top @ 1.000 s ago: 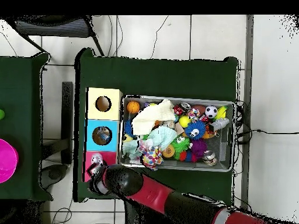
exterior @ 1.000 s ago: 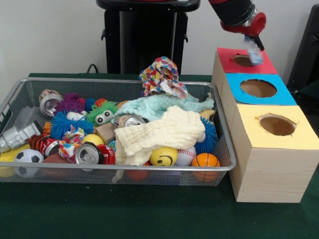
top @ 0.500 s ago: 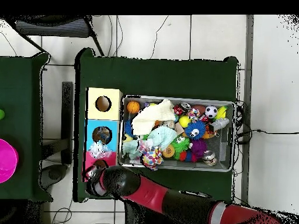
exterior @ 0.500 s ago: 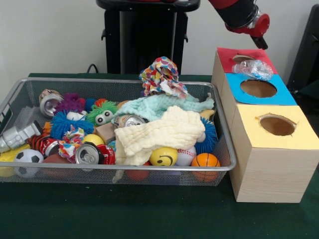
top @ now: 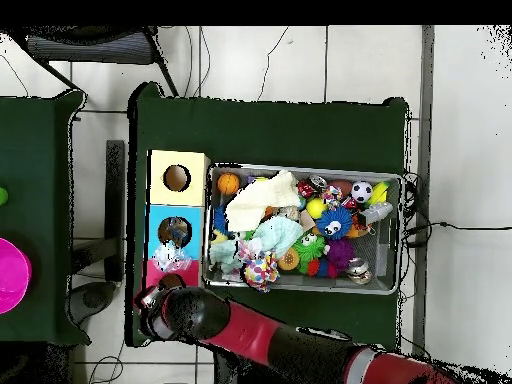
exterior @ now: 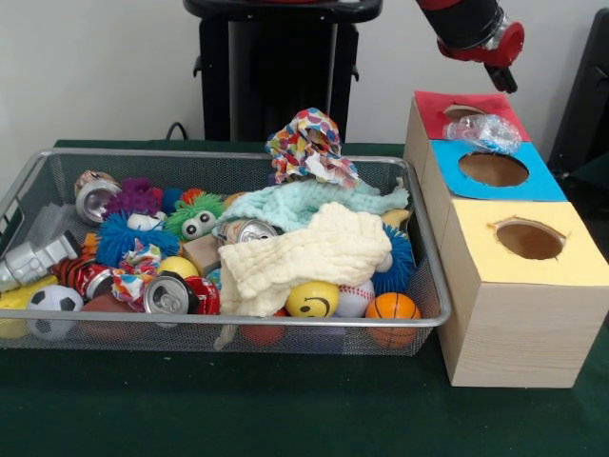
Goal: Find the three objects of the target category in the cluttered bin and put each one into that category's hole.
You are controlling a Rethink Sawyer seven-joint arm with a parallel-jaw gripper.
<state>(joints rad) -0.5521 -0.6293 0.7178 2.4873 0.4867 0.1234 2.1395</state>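
Sawyer arm: red and black

A thick black wrist section [exterior: 466,21] ends in a glossy red collar with a small dark tip; seen from overhead, the long arm link [top: 290,350] is red.

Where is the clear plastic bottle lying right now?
In the front view, the plastic bottle rests on the box top at the right, straddling the red and blue surrounds, beside the blue-surround hole, not inside it.

A second earlier the red and black gripper [exterior: 501,76] held the clear, crinkly plastic bottle [exterior: 483,131] over the red-surround hole [exterior: 463,112] at the far end of the pale wooden box [exterior: 519,319]. The bottle dropped and lay on the box top, straddling the edge between the red surround and the blue square surround [exterior: 533,184]. The empty gripper rose and drew back toward the robot's edge of the table.
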